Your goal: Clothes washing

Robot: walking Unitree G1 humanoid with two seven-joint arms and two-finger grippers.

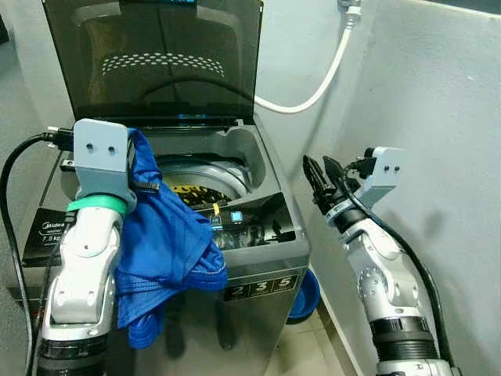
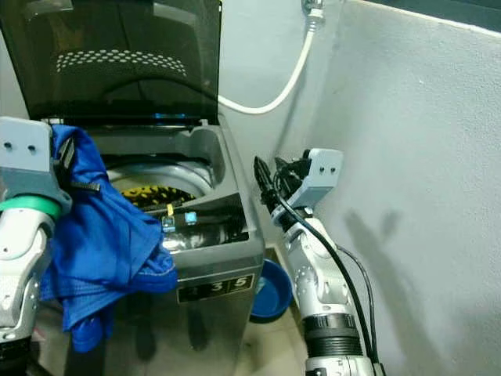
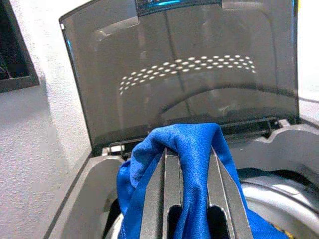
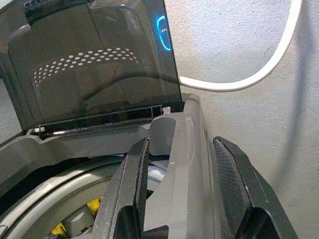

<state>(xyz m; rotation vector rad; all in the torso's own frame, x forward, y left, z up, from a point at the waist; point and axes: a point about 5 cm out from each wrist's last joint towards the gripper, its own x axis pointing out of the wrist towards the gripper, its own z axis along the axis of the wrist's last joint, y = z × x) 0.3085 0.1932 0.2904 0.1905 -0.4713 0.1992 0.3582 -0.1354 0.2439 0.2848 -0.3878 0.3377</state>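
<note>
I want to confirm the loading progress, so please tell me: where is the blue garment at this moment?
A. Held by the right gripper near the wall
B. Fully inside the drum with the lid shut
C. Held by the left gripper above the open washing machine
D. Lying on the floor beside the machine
C: the blue garment hangs from the left gripper, its fingers shut on the cloth, over the washing machine with its lid raised.

The left arm is raised with its left gripper clamped on blue cloth. The right arm is bent upward, right gripper spread apart, holding nothing.
</note>
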